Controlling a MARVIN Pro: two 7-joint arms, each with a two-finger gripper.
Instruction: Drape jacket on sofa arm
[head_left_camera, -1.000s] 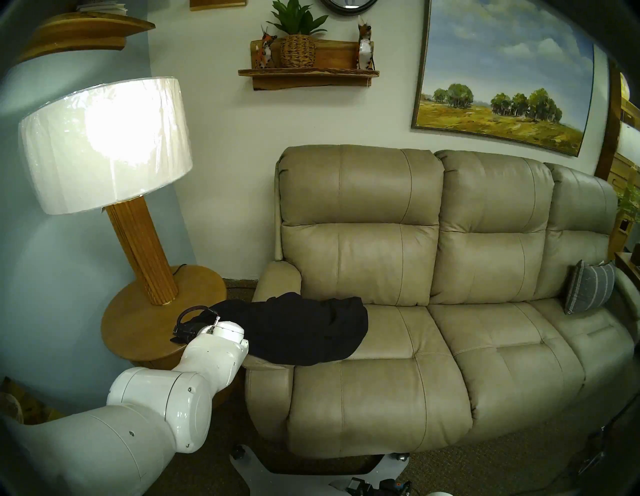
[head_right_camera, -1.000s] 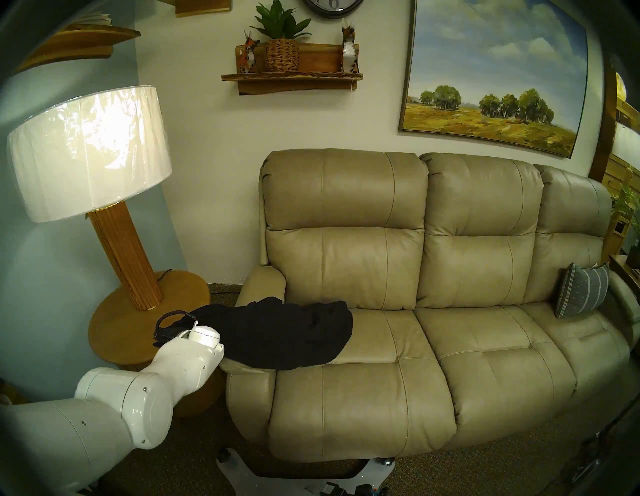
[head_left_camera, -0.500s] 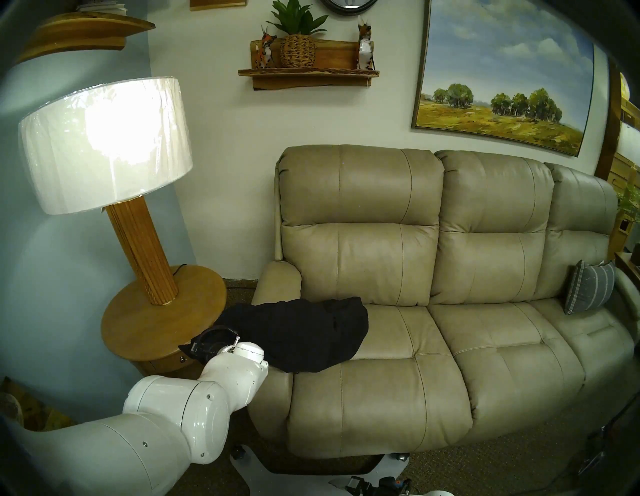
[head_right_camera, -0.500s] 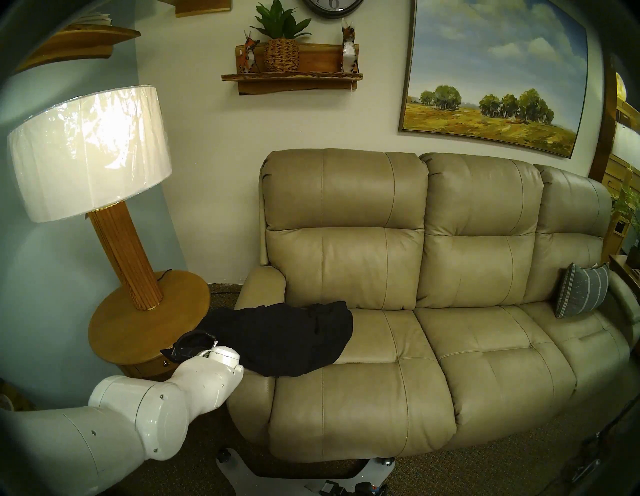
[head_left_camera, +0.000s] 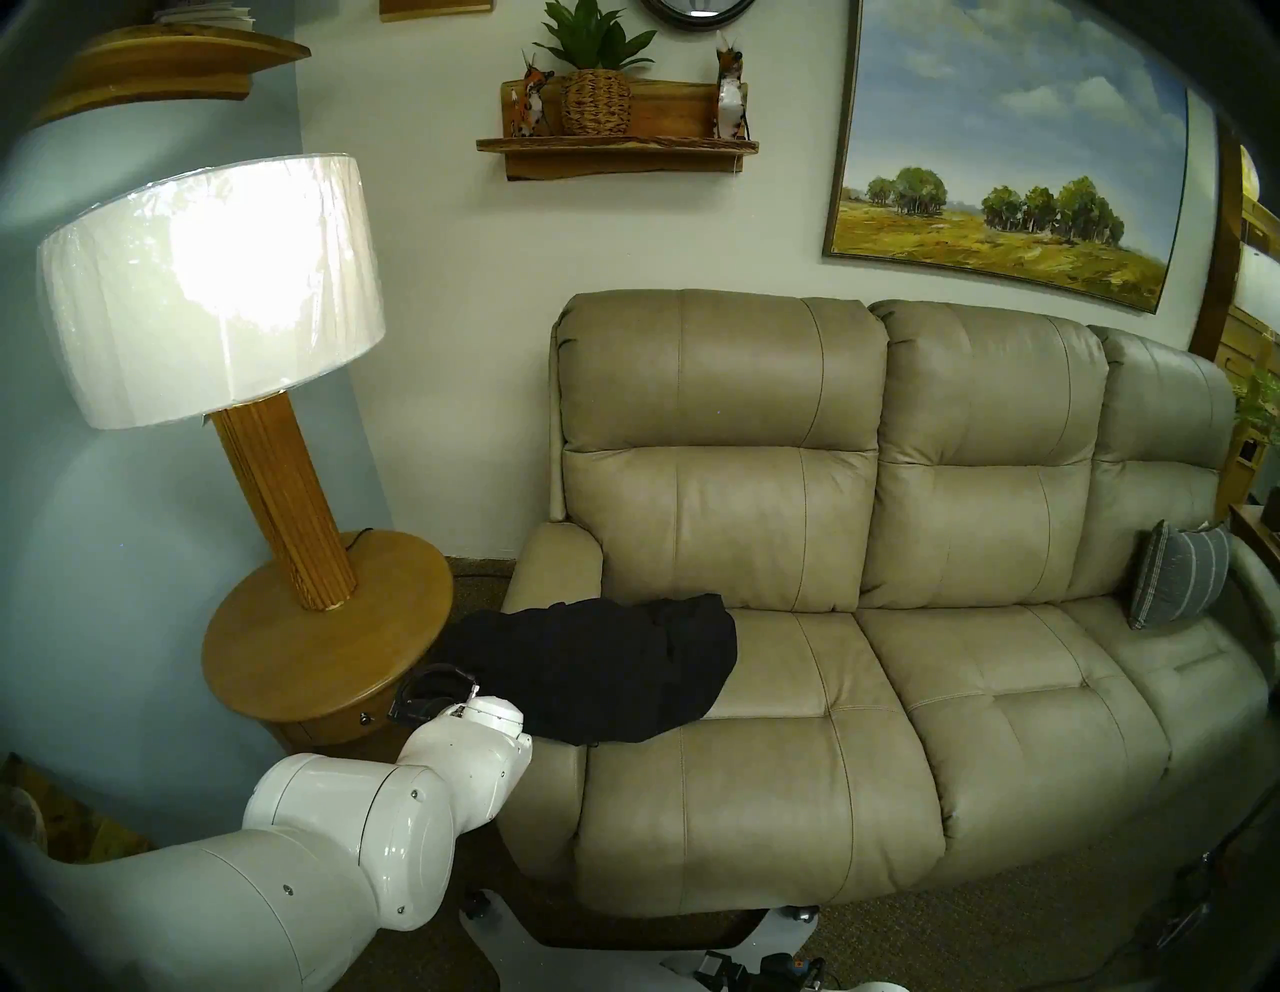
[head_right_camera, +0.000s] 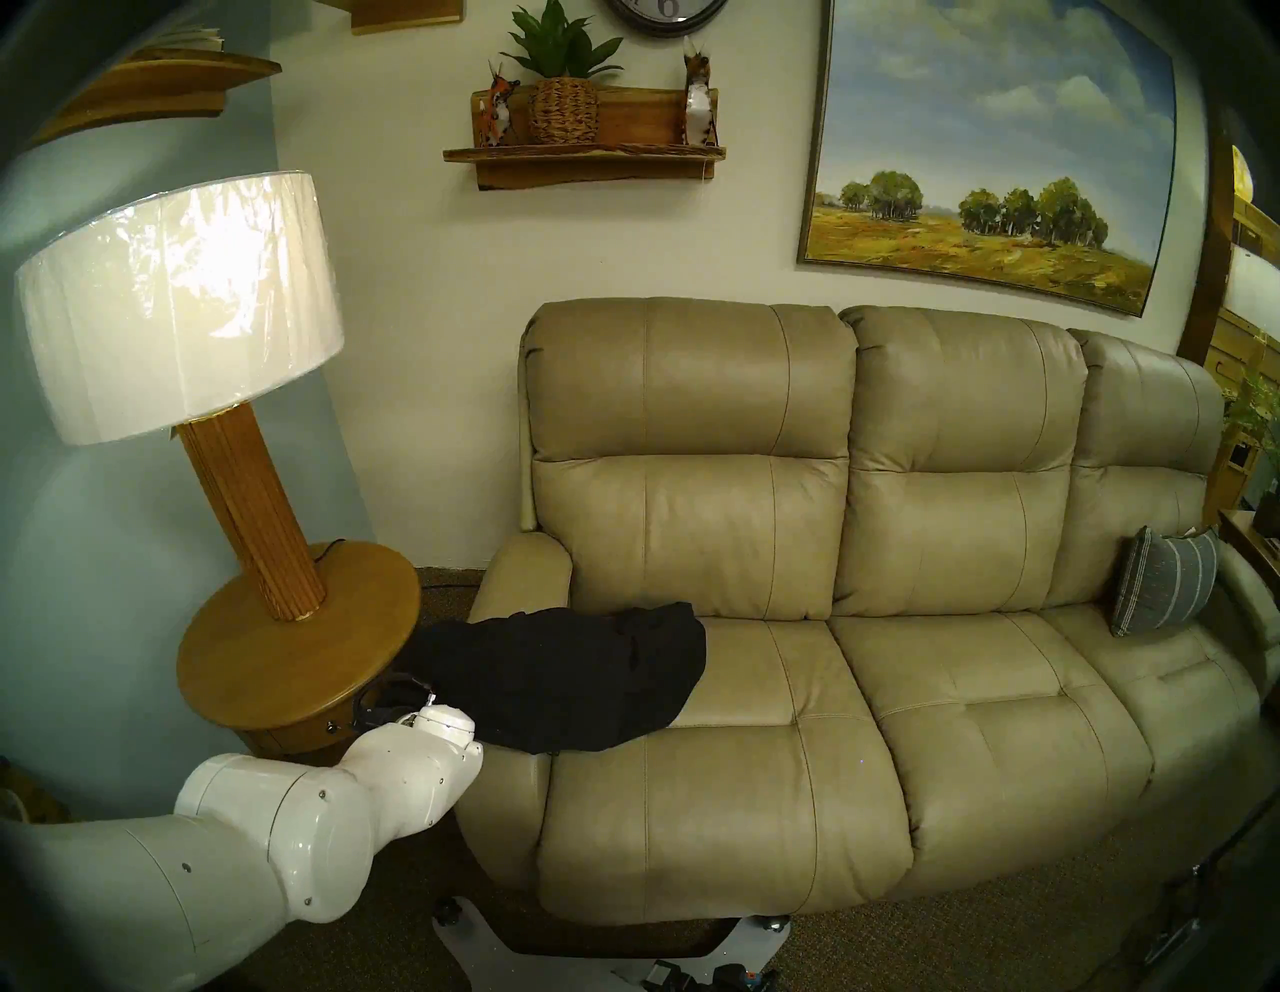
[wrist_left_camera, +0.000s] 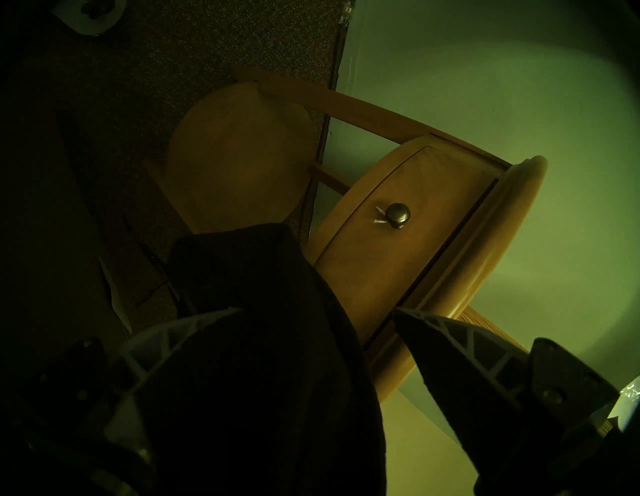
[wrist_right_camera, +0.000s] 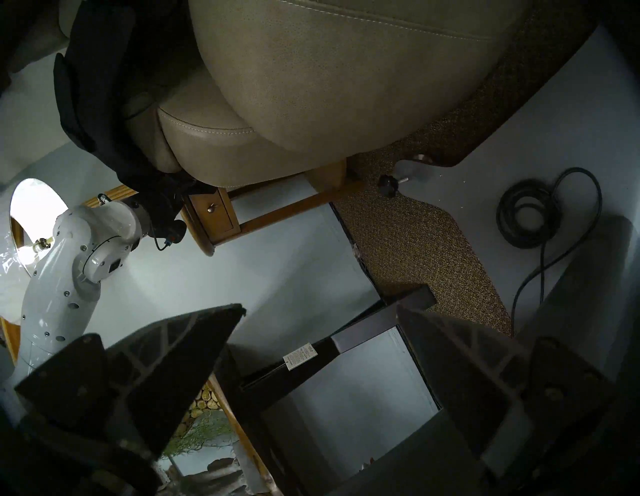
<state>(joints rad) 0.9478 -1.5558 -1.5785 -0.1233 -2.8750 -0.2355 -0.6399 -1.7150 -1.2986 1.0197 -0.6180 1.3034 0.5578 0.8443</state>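
Now | jacket (wrist_left_camera: 249, 363) hangs between spread left jaws | across sofa arm (head_left_camera: 547, 589)

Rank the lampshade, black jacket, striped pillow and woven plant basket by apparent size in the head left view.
1. lampshade, though it is nearer the camera
2. black jacket
3. striped pillow
4. woven plant basket, also farthest away

hidden: sofa arm (head_left_camera: 554, 575) top under jacket (head_left_camera: 596, 665) | left hand (wrist_left_camera: 317, 311): dim

Lamp (head_left_camera: 208, 291) stands on round wooden worktop (head_left_camera: 277, 665), nine o'clock of frame. Striped pillow (head_left_camera: 1177, 582) at three o'clock. Landscape painting (head_left_camera: 1004, 159) at one o'clock; shelf (head_left_camera: 616, 149) with potted plant (head_left_camera: 596, 76) at twelve.
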